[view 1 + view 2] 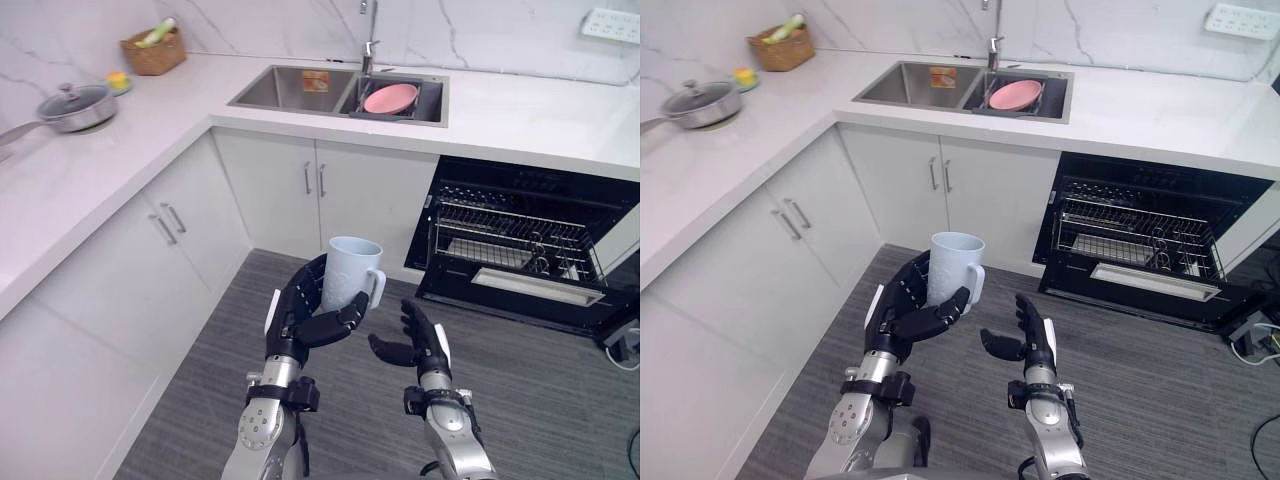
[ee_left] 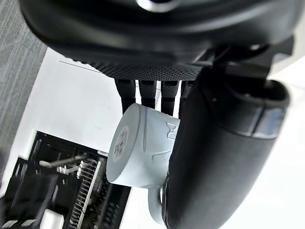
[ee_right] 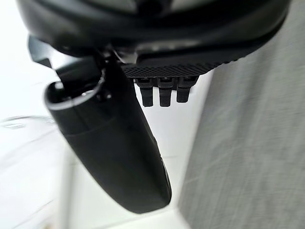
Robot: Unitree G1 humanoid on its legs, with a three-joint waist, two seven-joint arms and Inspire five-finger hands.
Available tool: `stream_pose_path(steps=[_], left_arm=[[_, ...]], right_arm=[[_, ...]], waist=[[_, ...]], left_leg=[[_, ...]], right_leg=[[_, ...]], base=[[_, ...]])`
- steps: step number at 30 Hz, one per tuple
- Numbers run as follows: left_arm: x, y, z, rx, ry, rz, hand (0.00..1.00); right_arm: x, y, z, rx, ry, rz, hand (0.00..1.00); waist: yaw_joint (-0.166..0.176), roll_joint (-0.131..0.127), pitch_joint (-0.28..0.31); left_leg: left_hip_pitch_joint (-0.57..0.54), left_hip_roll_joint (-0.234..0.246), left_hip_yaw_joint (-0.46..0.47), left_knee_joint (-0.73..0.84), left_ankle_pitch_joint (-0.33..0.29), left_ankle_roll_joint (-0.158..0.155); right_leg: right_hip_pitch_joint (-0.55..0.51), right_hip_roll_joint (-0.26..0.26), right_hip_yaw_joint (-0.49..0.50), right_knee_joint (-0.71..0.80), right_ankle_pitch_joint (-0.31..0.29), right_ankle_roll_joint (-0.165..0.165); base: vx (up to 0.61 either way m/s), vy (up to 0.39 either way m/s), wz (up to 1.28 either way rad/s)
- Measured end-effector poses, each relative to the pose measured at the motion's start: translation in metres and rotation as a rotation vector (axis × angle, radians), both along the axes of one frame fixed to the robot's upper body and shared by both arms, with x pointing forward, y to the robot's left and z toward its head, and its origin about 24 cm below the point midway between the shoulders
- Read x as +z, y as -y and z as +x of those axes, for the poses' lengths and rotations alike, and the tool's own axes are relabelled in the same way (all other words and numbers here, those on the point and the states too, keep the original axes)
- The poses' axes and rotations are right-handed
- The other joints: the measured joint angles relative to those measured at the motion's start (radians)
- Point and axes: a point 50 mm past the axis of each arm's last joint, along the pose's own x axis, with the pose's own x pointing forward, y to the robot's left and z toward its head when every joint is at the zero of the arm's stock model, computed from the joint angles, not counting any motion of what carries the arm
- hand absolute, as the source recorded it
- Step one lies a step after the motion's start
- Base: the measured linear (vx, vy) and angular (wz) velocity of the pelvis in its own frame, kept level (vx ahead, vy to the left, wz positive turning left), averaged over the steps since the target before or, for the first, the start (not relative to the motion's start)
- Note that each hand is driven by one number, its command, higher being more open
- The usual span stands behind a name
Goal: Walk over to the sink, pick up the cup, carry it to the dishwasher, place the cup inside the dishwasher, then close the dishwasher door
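Left hand (image 1: 305,315) is nearest, low in front of the body, fingers and thumb curled round the cup (image 1: 350,272). Cup is light blue, upright, handle pointing toward the robot's right, mouth open to the top. The left wrist view confirms it: fingers (image 2: 143,93) behind the cup wall, thumb across the front, cup base facing the camera. Right hand (image 1: 420,345) sits just beside it, apart from the cup, fingers relaxed and holding nothing. Grey floor (image 1: 540,400) lies under both hands. White cabinets (image 1: 310,190) stand past them, running round the corner on the left. Dishwasher (image 1: 530,172) stands open to the right of the cabinets, its wire rack (image 1: 510,235) visible inside. White surface (image 1: 520,110) runs above it. Sink (image 1: 290,88) is set into it, with a pink dish (image 1: 390,98) in the right basin and the faucet (image 1: 368,50) behind. Lidded pan (image 1: 75,105) and a basket (image 1: 153,50) sit on the left run of the surface.
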Motion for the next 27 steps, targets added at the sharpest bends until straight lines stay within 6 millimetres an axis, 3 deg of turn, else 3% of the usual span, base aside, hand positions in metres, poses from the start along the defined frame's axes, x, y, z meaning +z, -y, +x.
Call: stream_pose_path(steps=[2, 3, 4, 5, 6, 8, 9, 12, 13, 14, 15, 16, 17, 18, 20, 21, 22, 24, 25, 27], left_arm=[[0.0, -0.002, 0.001, 0.004, 0.0, 0.008, 0.3], [-0.001, -0.003, 0.0, -0.001, -0.002, 0.018, 0.3], [-0.001, -0.004, 0.0, -0.005, -0.003, 0.026, 0.3], [-0.002, -0.007, 0.0, -0.011, -0.003, 0.05, 0.3], [-0.005, -0.01, -0.001, -0.017, -0.014, 0.068, 0.3], [-0.006, -0.011, -0.003, -0.017, -0.023, 0.074, 0.3], [-0.004, -0.011, -0.003, -0.016, -0.015, 0.071, 0.3], [-0.003, -0.011, -0.003, -0.017, -0.01, 0.073, 0.3], [-0.002, -0.01, -0.002, -0.025, -0.002, 0.082, 0.3], [-0.001, -0.009, -0.002, -0.028, 0.005, 0.088, 0.3], [-0.003, -0.008, 0.0, -0.031, 0.0, 0.089, 0.3], [-0.007, -0.002, 0.001, -0.034, -0.023, 0.076, 0.3], [-0.007, 0.0, 0.001, -0.035, -0.023, 0.071, 0.3], [-0.006, 0.001, 0.003, -0.034, -0.016, 0.073, 0.3], [-0.004, 0.001, 0.006, -0.035, -0.005, 0.072, 0.3], [-0.003, 0.003, 0.006, -0.031, -0.004, 0.059, 0.3], [-0.002, 0.005, 0.005, -0.026, -0.002, 0.043, 0.3], [0.003, 0.006, 0.003, -0.013, 0.012, 0.017, 0.3], [0.004, 0.004, 0.0, 0.0, 0.017, 0.008, 0.3], [0.002, 0.003, -0.001, 0.007, 0.008, 0.012, 0.3]], right_arm=[[-0.001, 0.0, -0.001, 0.0, -0.008, 0.0, 0.9], [-0.001, 0.0, 0.0, -0.002, -0.006, 0.004, 0.9], [-0.001, -0.001, 0.0, -0.002, -0.005, 0.007, 0.9], [0.0, -0.005, 0.002, 0.003, -0.001, 0.02, 0.9], [0.0, -0.008, 0.003, 0.01, -0.001, 0.03, 0.9], [0.0, -0.013, 0.003, 0.026, 0.002, 0.039, 0.9], [0.003, -0.017, 0.006, 0.041, 0.014, 0.046, 0.9], [0.009, -0.027, 0.014, 0.082, 0.047, 0.06, 0.9], [0.01, -0.027, 0.015, 0.088, 0.052, 0.061, 0.9], [0.01, -0.027, 0.015, 0.087, 0.052, 0.061, 0.9], [0.009, -0.024, 0.014, 0.084, 0.048, 0.051, 0.9], [0.007, -0.015, 0.012, 0.08, 0.036, 0.024, 0.9], [0.007, -0.011, 0.012, 0.074, 0.036, 0.015, 0.9], [0.008, -0.009, 0.012, 0.068, 0.037, 0.01, 0.9], [0.006, -0.004, 0.004, 0.043, 0.026, 0.008, 0.9], [0.01, -0.003, -0.005, 0.03, 0.039, 0.014, 0.9], [0.011, -0.003, -0.014, 0.013, 0.036, 0.02, 0.9], [0.01, -0.003, -0.021, -0.009, 0.022, 0.033, 0.9], [0.01, -0.002, -0.021, -0.025, 0.021, 0.039, 0.9], [0.011, -0.001, -0.019, -0.031, 0.027, 0.037, 0.9]], waist=[[-0.007, -0.004, 0.001], [-0.007, -0.005, 0.003], [-0.007, -0.008, 0.006], [-0.008, -0.019, 0.017], [-0.012, -0.023, 0.021], [-0.021, -0.022, 0.02], [-0.024, -0.023, 0.02], [-0.033, -0.019, 0.02], [-0.046, -0.035, 0.008], [-0.048, -0.049, 0.004], [-0.062, -0.039, 0.006], [-0.061, 0.009, 0.006], [-0.06, 0.026, 0.009], [-0.062, 0.033, 0.013], [-0.06, 0.038, 0.023], [-0.054, 0.039, 0.027], [-0.04, 0.039, 0.027], [-0.033, 0.039, 0.026], [-0.023, 0.041, 0.024], [-0.008, 0.04, 0.025]], left_leg=[[-0.004, -0.013, 0.022, 0.05, -0.059, 0.015], [0.026, -0.021, 0.045, 0.042, -0.088, 0.026], [0.051, -0.026, 0.06, 0.03, -0.099, 0.033], [0.119, -0.035, 0.088, -0.003, -0.118, 0.047], [0.178, -0.036, 0.109, -0.021, -0.137, 0.057], [0.266, -0.026, 0.127, -0.072, -0.153, 0.055], [0.304, -0.016, 0.138, -0.101, -0.166, 0.045], [0.369, 0.011, 0.18, -0.133, -0.195, 0.016], [0.388, 0.01, 0.182, -0.146, -0.208, -0.006], [0.391, 0.002, 0.178, -0.146, -0.216, -0.02], [0.399, 0.005, 0.162, -0.136, -0.238, -0.038], [0.408, 0.05, 0.148, -0.129, -0.242, -0.042], [0.407, 0.065, 0.141, -0.114, -0.24, -0.045], [0.404, 0.076, 0.135, -0.09, -0.236, -0.052], [0.355, 0.129, 0.112, 0.119, -0.199, -0.093], [0.3, 0.161, 0.109, 0.297, -0.133, -0.1], [0.248, 0.188, 0.114, 0.422, -0.153, -0.103], [0.156, 0.201, 0.119, 0.476, -0.214, -0.076], [0.099, 0.186, 0.113, 0.396, -0.254, -0.063], [0.072, 0.136, 0.061, 0.246, -0.259, -0.055]], right_leg=[[-0.01, -0.016, 0.015, 0.038, 0.002, 0.009], [-0.059, -0.024, 0.021, 0.165, 0.0, 0.041], [-0.1, -0.03, 0.023, 0.267, 0.002, 0.085], [-0.192, -0.044, 0.035, 0.497, 0.042, 0.171], [-0.258, -0.048, 0.021, 0.656, 0.035, 0.155], [-0.339, -0.053, -0.058, 0.742, 0.007, 0.093], [-0.392, -0.048, -0.107, 0.735, -0.01, 0.062], [-0.481, -0.03, -0.202, 0.59, -0.03, 0.019], [-0.478, -0.006, -0.223, 0.37, 0.028, -0.013], [-0.471, -0.001, -0.217, 0.272, 0.09, -0.02], [-0.459, 0.008, -0.215, 0.252, 0.193, -0.065], [-0.427, 0.046, -0.228, 0.225, 0.189, -0.076], [-0.412, 0.065, -0.232, 0.208, 0.183, -0.085], [-0.397, 0.076, -0.236, 0.195, 0.179, -0.091], [-0.306, 0.107, -0.247, 0.139, 0.165, -0.108], [-0.241, 0.113, -0.248, 0.107, 0.154, -0.113], [-0.188, 0.113, -0.241, 0.082, 0.144, -0.116], [-0.154, 0.112, -0.229, 0.062, 0.112, -0.128], [-0.149, 0.11, -0.199, 0.062, 0.101, -0.122], [-0.146, 0.102, -0.152, 0.062, 0.093, -0.108]], base=[[0.41, 0.251, -0.21], [0.37, 0.224, -0.38], [0.34, 0.189, -0.52], [0.3, 0.154, -0.53], [0.29, 0.133, -0.54], [0.33, 0.064, -0.39], [0.32, 0.008, -0.36], [0.31, -0.086, -0.48], [0.35, -0.127, -0.15], [0.41, -0.143, 0.09], [0.43, -0.129, 0.02], [0.42, -0.129, -0.06], [0.32, -0.094, -0.18], [0.37, -0.151, -0.08], [0.38, -0.153, 0.02], [0.31, -0.08, -0.01], [0.29, -0.057, -0.04], [0.23, 0.015, -0.22], [0.21, 0.089, -0.49], [0.16, 0.136, -0.63]])
